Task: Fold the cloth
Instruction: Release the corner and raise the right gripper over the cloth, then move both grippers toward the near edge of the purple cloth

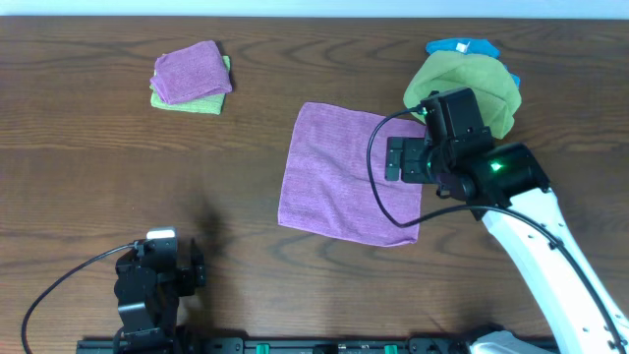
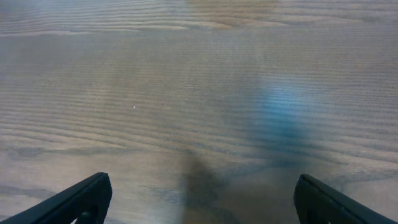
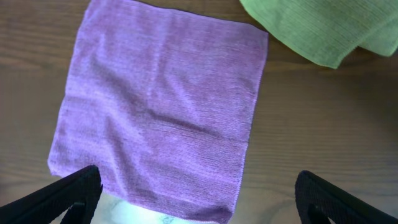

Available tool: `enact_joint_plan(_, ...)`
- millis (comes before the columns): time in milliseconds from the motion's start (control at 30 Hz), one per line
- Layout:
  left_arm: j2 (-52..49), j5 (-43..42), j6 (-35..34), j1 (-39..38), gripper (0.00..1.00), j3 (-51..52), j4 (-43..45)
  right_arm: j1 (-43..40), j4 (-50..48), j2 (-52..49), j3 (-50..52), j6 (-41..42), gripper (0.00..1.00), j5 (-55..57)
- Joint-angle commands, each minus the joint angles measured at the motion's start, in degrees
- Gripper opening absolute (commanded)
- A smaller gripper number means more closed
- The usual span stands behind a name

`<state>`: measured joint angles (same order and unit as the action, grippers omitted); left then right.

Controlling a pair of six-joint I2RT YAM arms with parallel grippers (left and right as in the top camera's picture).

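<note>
At the middle of the tabletop (image 1: 98,177) the cloth (image 1: 352,173) lies flat and unfolded. The right jaws hang over its right edge, spread wide, holding nothing; the left jaws, equally wide and empty, sit well apart. Best pinch one corner cleanly, then carry it across.

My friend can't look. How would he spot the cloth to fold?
Start at the middle of the wooden table, under the right gripper. The cloth lies there, purple and spread flat; the other purple cloth is folded on a green one.
</note>
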<state>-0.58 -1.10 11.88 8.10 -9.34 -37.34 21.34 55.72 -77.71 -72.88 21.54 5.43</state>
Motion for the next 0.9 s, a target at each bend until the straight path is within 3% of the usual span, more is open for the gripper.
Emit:
enact_joint_plan(0,0.33,0.2,0.35,0.13,0.95,0.39,-0.2,1.25,0.48,1.66,-1.27,-1.95,0.99,-0.55)
enact_joint_plan(133,0.33,-0.52,0.31,0.13,0.95,0.39,0.76,1.33,0.46,2.12,-1.27,-3.15,0.99,-0.52)
enact_joint_plan(233,0.33,-7.04,-3.06,0.11,0.95,0.26,1.2,1.36,0.48,2.43,-1.27,-4.04,0.99,-0.5)
enact_joint_plan(333,0.33,-14.91,-11.06,0.13,0.95,0.0,1.29,1.36,0.22,2.47,-1.27,-4.04,0.99,-0.52)
enact_joint_plan(500,0.33,-26.75,-31.8,0.13,0.95,-0.2,2.12,1.33,-0.46,2.47,-1.27,-3.98,0.98,-1.86)
enact_joint_plan(567,0.33,-28.55,-37.92,0.13,0.95,-0.2,3.69,1.36,-0.63,2.47,-1.27,-4.0,0.89,-2.03)
enact_joint_plan(633,0.33,-32.41,-44.46,0.13,0.95,-0.2,4.48,1.33,-0.72,2.47,-1.27,-4.0,0.87,-2.03)
enact_joint_plan(767,0.33,-34.69,-49.27,0.13,0.95,-0.17,4.55,1.36,-0.15,2.47,-1.27,-3.78,0.99,-2.36)
enact_joint_plan(867,0.33,-34.53,-49.4,0.13,0.95,-0.17,4.57,1.36,0.48,2.47,-1.27,-3.8,0.99,-4.24)
